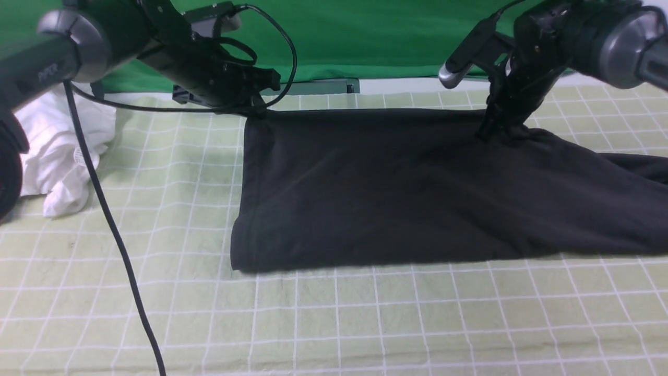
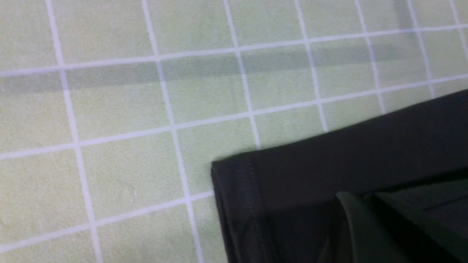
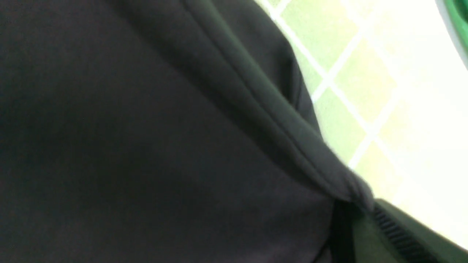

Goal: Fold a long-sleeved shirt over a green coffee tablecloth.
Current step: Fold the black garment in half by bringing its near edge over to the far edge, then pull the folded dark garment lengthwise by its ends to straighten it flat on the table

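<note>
**Green backdrop (image 1: 365, 42) behind, shirt's far edge held up off the tablecloth (image 1: 365, 324)**

You have the black shirt over the pale, white-gridded tablecloth, from the middle out to the right edge of the front view. Its left part forms a smooth, roughly rectangular panel with a straight far edge. To the right, the fabric runs on in looser folds and leaves the frame.

Your left gripper (image 1: 257, 108) sits at the far left corner of the shirt, touching it. The left wrist view shows that hemmed corner raised above the grid, with one finger (image 2: 353, 226) over the fabric. The jaws are clenched on the cloth.

Your right gripper (image 1: 493, 130) points down at the far edge, to the right of the middle. It is clenched on the shirt: the fabric bunches up at its tip, and the right wrist view shows a ridge of cloth drawn in beside its finger (image 3: 398, 237).

A crumpled white garment (image 1: 57, 151) lies on the tablecloth at the far left, well apart from the shirt. A black cable (image 1: 115, 235) hangs from the left arm across the near left.
</note>
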`<state>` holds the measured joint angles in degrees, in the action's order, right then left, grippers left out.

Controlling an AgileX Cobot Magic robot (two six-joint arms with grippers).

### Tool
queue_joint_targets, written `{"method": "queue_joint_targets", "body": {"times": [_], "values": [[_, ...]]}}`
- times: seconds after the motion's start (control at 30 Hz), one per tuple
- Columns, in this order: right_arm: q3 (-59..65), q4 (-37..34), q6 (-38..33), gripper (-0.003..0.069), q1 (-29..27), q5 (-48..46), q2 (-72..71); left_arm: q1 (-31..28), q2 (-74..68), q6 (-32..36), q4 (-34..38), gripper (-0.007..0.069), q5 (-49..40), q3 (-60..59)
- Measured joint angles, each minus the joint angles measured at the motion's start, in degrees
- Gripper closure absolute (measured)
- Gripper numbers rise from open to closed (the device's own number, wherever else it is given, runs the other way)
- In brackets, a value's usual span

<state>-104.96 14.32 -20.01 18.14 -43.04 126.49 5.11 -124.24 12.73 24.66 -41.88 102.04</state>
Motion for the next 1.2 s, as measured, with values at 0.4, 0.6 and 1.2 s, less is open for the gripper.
{"method": "queue_joint_targets", "body": {"times": [0.4, 0.6, 1.2], "values": [[-4.7, 3.1, 0.0, 0.0321, -0.1, 9.5, 6.9, 0.0, -6.0, -5.8, -5.6, 0.0575, 9.3, 0.0], [-5.9, 8.6, 3.7, 0.0232, -0.1, 8.1, 4.8, 0.0, -4.0, -13.8, -12.8, 0.0421, 9.8, 0.0], [-6.2, -2.8, 11.0, 0.0658, -18.2, -25.2, -21.5, -0.4, 8.5, -15.1, -5.8, 0.013, -12.4, 6.9]]}}
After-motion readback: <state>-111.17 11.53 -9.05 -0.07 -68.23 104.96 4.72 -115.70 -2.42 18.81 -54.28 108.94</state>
